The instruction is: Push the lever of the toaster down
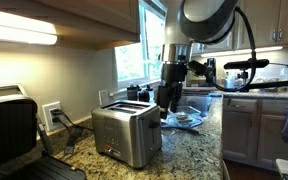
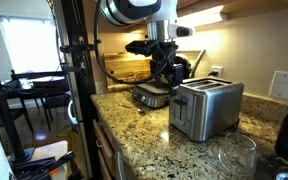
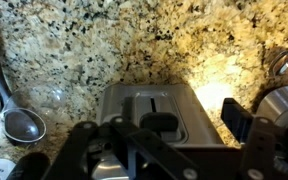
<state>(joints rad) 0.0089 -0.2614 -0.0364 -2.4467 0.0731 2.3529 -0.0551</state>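
The brushed steel two-slot toaster [image 1: 127,135] stands on the granite counter and shows in both exterior views [image 2: 206,108]. In the wrist view its end face [image 3: 124,108] fills the lower middle, with a vertical slot and the black lever knob [image 3: 162,123]. My gripper [image 1: 169,97] hangs just above and beside that end of the toaster [image 2: 167,76]. Its fingers are spread apart and empty [image 3: 159,132]. In the wrist view the lever knob lies between them. I cannot tell whether a finger touches it.
A larger black-and-silver appliance [image 1: 4,130] stands near the wall outlet. A plate [image 1: 186,118] lies behind the toaster. A clear glass [image 2: 234,155] stands beside the toaster. A metal scoop [image 3: 24,124] lies on the granite. A camera stand [image 2: 79,70] rises beside the counter.
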